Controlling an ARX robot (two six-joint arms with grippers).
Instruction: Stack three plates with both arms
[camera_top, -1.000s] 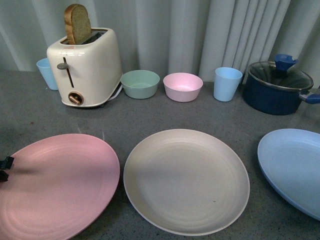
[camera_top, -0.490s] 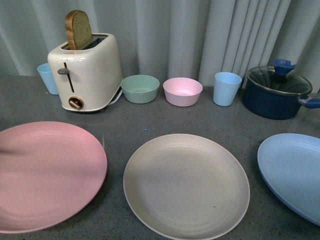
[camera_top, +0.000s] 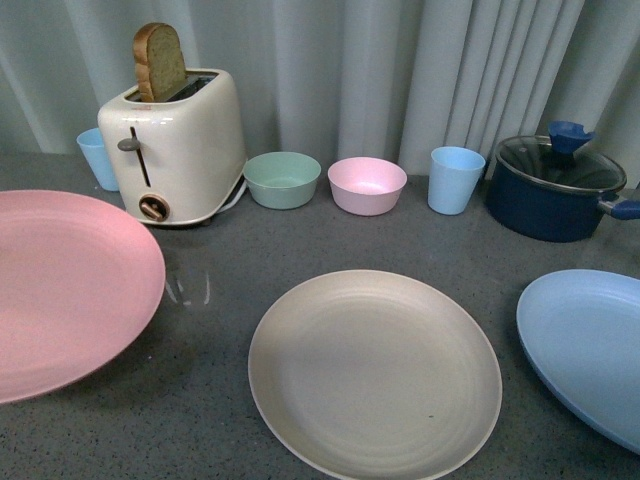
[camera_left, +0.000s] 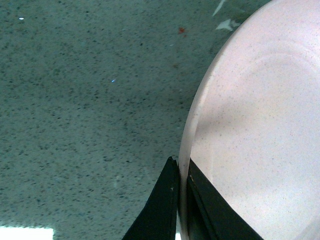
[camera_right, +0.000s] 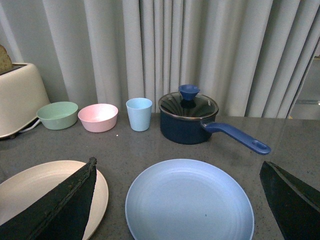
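The pink plate (camera_top: 70, 290) hangs tilted above the table at the left of the front view. In the left wrist view my left gripper (camera_left: 181, 162) is shut on the pink plate's (camera_left: 255, 130) rim, one black finger on each side of it. The beige plate (camera_top: 375, 375) lies flat in the middle and the light blue plate (camera_top: 590, 350) lies at the right edge. My right gripper (camera_right: 177, 165) is open, hovering above the near side of the blue plate (camera_right: 189, 202), with the beige plate (camera_right: 35, 177) partly behind one finger. Neither arm shows in the front view.
Along the back stand a cream toaster (camera_top: 175, 140) holding a bread slice, a blue cup (camera_top: 97, 158), a green bowl (camera_top: 282, 178), a pink bowl (camera_top: 366, 184), another blue cup (camera_top: 454, 180) and a dark blue lidded pot (camera_top: 555, 185). A curtain hangs behind them.
The pink plate has come up off the table and shifted up and to the left. The left gripper tip seen at the left edge a second ago is out of the front view.
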